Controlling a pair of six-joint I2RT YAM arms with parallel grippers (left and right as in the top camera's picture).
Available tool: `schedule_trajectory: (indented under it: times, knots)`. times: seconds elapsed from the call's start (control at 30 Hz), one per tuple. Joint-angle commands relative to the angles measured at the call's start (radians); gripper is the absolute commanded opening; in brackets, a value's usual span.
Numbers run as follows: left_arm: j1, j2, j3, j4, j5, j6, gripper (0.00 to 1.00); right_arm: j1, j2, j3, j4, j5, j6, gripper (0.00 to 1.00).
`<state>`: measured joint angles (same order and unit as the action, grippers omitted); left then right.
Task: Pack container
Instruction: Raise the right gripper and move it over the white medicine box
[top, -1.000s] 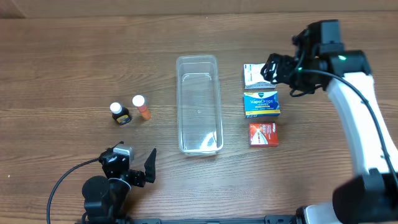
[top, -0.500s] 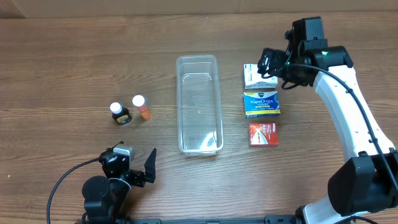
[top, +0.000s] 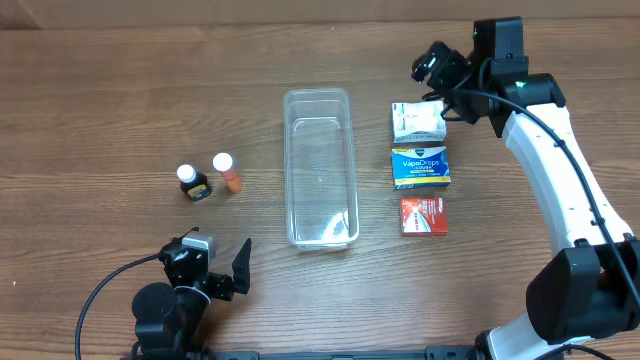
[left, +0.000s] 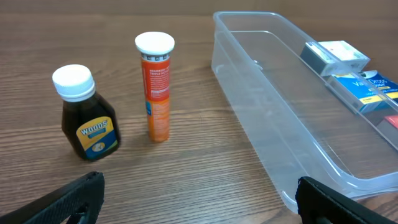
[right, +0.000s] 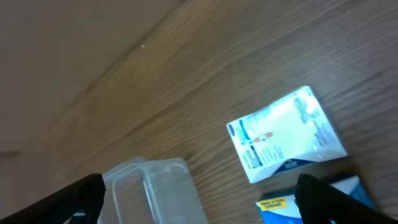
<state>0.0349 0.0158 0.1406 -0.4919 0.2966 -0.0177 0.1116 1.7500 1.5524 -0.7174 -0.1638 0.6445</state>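
Container (top: 320, 168) lies lengthwise mid-table (top: 100, 100), with the dark bottle (top: 194, 183) and orange tube (top: 228, 172) standing well off to its left. Three boxes line up just beside its right wall: white box (top: 418, 121) farthest back, then blue box (top: 420, 167), then red box (top: 423, 215). Left gripper (top: 212, 262) hangs near the front edge, spread wide, holding nothing. Right gripper (top: 442, 82) hovers just past the white box, also wide apart, nothing in it.
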Motion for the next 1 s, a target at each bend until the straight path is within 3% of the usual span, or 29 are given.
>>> schedule_trajectory:
  times: [0.0,0.13,0.27,0.57,0.97]
  knots:
    - [0.004,-0.009,-0.003,0.003,0.008,0.015,1.0,0.022,0.009,0.08,0.003,-0.074,0.018,1.0]
    - [0.004,-0.009,-0.002,0.003,0.008,0.015,1.0,0.047,0.052,0.218,-0.084,-0.021,0.032,1.0]
    - [0.004,-0.009,-0.003,0.003,0.008,0.015,1.0,0.035,0.108,0.3,-0.167,0.066,0.206,1.0]
    - [0.004,-0.009,-0.002,0.003,0.008,0.015,1.0,0.016,0.241,0.3,-0.243,0.038,0.563,1.0]
    - [0.004,-0.009,-0.003,0.003,0.008,0.015,1.0,-0.007,0.447,0.3,-0.304,-0.1,0.651,1.0]
